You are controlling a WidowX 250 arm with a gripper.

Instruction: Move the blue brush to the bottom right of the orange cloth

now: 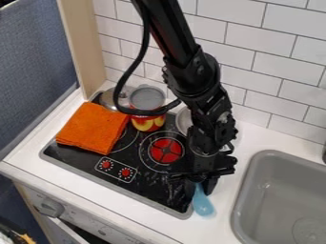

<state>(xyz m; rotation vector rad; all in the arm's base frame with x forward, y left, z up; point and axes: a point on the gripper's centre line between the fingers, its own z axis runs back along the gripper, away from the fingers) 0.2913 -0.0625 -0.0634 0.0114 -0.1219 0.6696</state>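
Observation:
The black gripper (200, 185) hangs over the right front corner of the stove, by the strip of counter left of the sink. Directly below it is the light blue brush (202, 205), its wider end toward the front of the counter and its upper end partly hidden by the gripper. Whether the gripper holds the brush I cannot tell. An orange cloth (93, 127) lies folded on the left part of the stove, well to the left of the gripper and brush.
Behind the cloth stand a red and yellow can (147, 122) and a metal lid or pot (109, 99). A pale round dish (183, 120) is partly behind the arm. The grey sink (255, 164) is at the right, and a tiled wall (280, 66) rises behind the counter.

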